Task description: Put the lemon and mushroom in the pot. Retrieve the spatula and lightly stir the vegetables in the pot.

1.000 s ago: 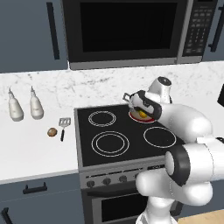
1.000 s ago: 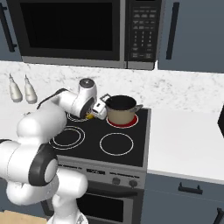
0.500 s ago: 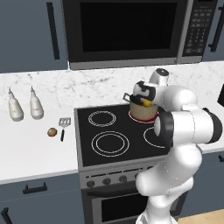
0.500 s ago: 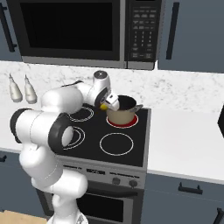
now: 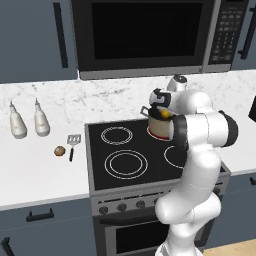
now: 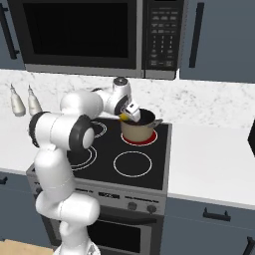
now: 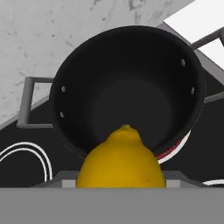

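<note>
End effector: end effector (image 5: pixel 161 107) is hanging just over the near rim of the pot, with its jaws partly closed around the lemon, so it is holding the fruit.
Lemon: lemon (image 7: pixel 121 160) is sitting between the fingers, right below the hand camera, and it is partly overlapping the pot's opening; in the left base view the lemon (image 5: pixel 165 114) is showing as a yellow spot at the pot's rim.
Pot: pot (image 7: pixel 127 87) is standing directly under and a little ahead of the end effector, on the rear burner that is glowing red; its dark inside is looking empty.
Reason for the hold: I am judging that the lemon is being kept gripped until it is fully above the opening, so that it is falling inside and not bouncing off the rim.
Arm pose: arm is reaching forward over the stove (image 5: pixel 125 162) with the elbow bent high, and the wrist is turning downward so the fingers are pointing into the pot.
Mushroom: mushroom (image 5: pixel 59 150) is lying on the worktop (image 5: pixel 35 170), far to the left of the end effector.
Spatula: spatula (image 5: pixel 73 145) is lying just beside the mushroom, on the side nearer to the end effector, also well apart from it.
Bottles: two bottles (image 5: pixel 29 120) are standing behind these, still farther from the end effector.
Next step: releasing seems close; mushroom and stirring are not yet done.
</note>
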